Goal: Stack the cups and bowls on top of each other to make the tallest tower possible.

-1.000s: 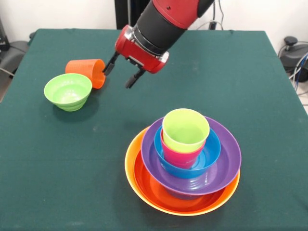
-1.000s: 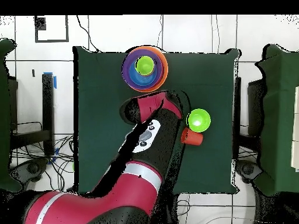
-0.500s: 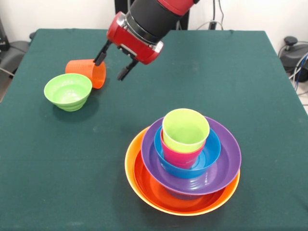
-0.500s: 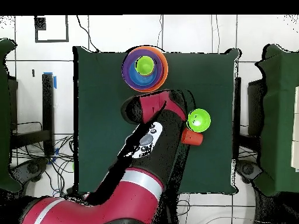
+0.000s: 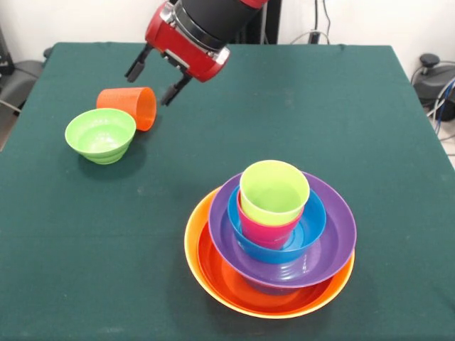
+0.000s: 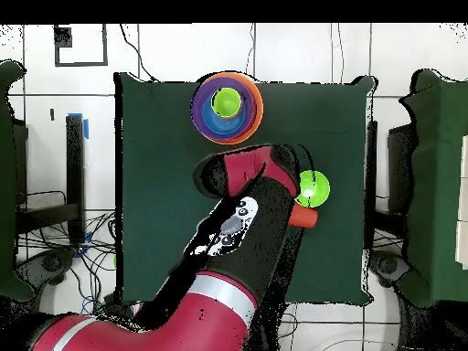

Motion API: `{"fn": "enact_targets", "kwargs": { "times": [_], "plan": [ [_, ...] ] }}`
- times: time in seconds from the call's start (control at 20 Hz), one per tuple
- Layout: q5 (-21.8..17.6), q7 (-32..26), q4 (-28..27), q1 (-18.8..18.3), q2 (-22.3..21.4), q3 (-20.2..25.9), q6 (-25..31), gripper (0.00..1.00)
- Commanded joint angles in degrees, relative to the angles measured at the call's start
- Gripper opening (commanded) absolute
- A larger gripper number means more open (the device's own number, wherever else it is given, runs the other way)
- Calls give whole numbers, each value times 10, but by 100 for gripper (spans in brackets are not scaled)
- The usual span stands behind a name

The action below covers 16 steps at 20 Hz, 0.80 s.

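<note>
hand (image 5: 153, 77) spread (empty) — above tipped orange cup (image 5: 130, 105)

Dark green worktop (image 5: 370, 142). Orange cup (image 5: 131, 105), light green bowl (image 5: 100, 134). In the tower (image 5: 274, 241): yellow-orange, red-orange, purple, blue bowls, pinkish-red cup, lime green cup on top. Red tool (image 5: 152, 74), black fingers.
</note>
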Motion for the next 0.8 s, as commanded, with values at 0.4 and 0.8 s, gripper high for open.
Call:
{"fn": "enact_targets", "kwargs": {
  "times": [0.4,0.8],
  "plan": [
    [-10,117,67,20,72,25,-90,100],
    [1,124,65,22,100,13,-148,100]
  ]
}}
